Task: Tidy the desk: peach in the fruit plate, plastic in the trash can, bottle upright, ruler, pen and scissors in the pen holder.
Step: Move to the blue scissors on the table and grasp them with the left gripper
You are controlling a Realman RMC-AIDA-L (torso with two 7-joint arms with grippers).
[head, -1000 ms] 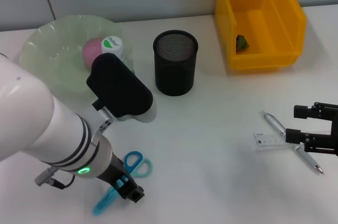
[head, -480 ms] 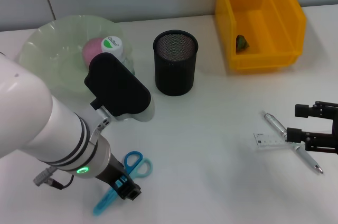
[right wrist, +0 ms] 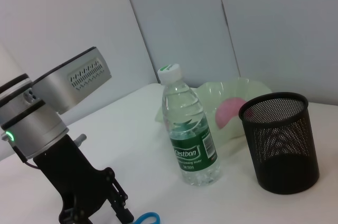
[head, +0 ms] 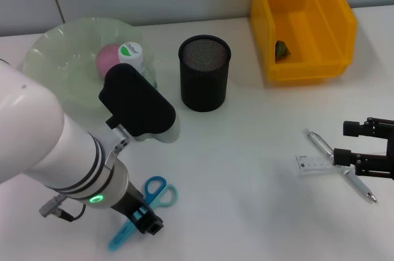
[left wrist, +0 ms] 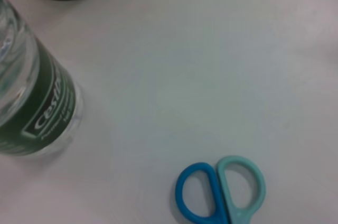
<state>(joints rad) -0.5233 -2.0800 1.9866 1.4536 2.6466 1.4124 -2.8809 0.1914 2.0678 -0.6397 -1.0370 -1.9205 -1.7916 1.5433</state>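
Blue and teal scissors (head: 157,194) (left wrist: 222,195) lie flat near the table's front. My left gripper (head: 148,223) (right wrist: 95,216) stands open just above their blades, holding nothing. The bottle (head: 130,53) (right wrist: 190,139) stands upright by the green fruit plate (head: 55,58), and the pink peach (head: 106,59) rests in the plate. The black mesh pen holder (head: 204,76) stands mid-table. At the right, a clear ruler (head: 313,164) and a pen (head: 320,144) lie crossed. My right gripper (head: 356,145) is open beside them. Green plastic (head: 282,50) lies in the yellow trash can (head: 335,21).
My left arm's black housing (head: 138,101) hides the bottle's body in the head view. Bare white table lies between the pen holder and the ruler. A grey wall runs behind the desk.
My left arm has shifted slightly to the left over the scissors. The right gripper and all objects stay where they were.
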